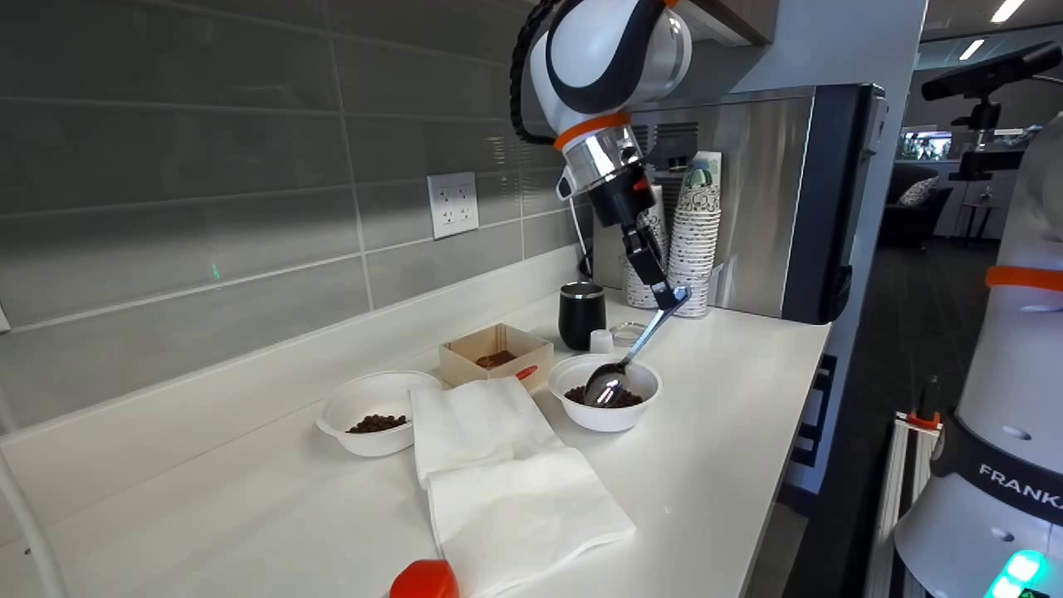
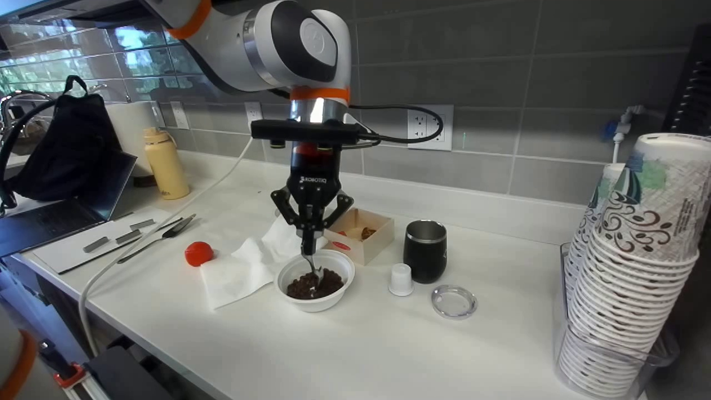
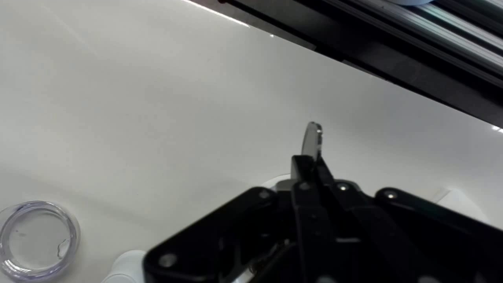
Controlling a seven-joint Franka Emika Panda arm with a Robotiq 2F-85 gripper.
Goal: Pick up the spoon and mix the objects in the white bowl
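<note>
My gripper [image 1: 667, 296] is shut on the handle of the silvery spoon [image 1: 645, 335], near its upper end. In the wrist view the handle's tip [image 3: 312, 138] sticks out beyond the closed fingertips [image 3: 311, 163]. The spoon is tilted, with its head down in the white bowl [image 1: 609, 421], touching or among the objects [image 1: 629, 399], a heap of dark reddish-brown pieces. In an exterior view the gripper [image 2: 309, 244] is above the back of the white bowl [image 2: 315, 305], and the spoon [image 2: 318, 273] reaches into the objects [image 2: 333, 281]. In the wrist view the gripper hides most of the bowl.
A second white bowl [image 1: 378, 445] with a darker heap stands beyond a white paper towel [image 1: 531, 507]. A wooden box [image 1: 498, 365], black tumbler [image 2: 425, 253], white pod [image 2: 401, 279] and clear lid [image 2: 454, 301] stand nearby. Stacked paper cups [image 2: 622, 289] and a red object [image 2: 199, 253] are farther off.
</note>
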